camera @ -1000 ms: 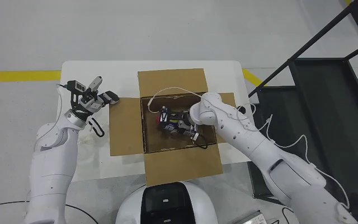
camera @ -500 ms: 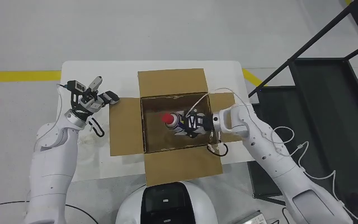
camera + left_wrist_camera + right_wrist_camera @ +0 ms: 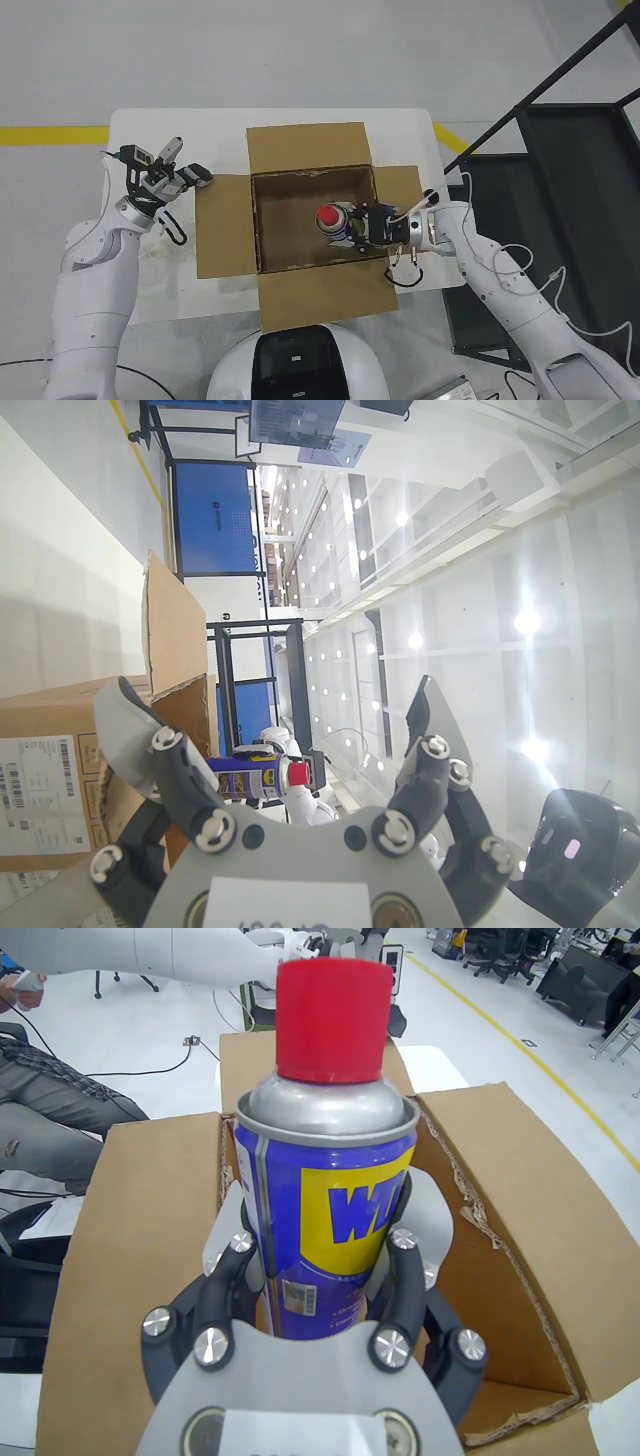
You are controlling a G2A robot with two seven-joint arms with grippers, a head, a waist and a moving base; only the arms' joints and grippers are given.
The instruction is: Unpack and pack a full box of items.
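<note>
The right hand (image 3: 350, 223) pinches a blue spray can (image 3: 331, 218) with a red cap. It holds the can upright over the open cardboard box (image 3: 225, 228) in the middle of the frame. The left hand (image 3: 187, 161) is spread wide at the left of the frame, over the white table (image 3: 150, 130).
</note>
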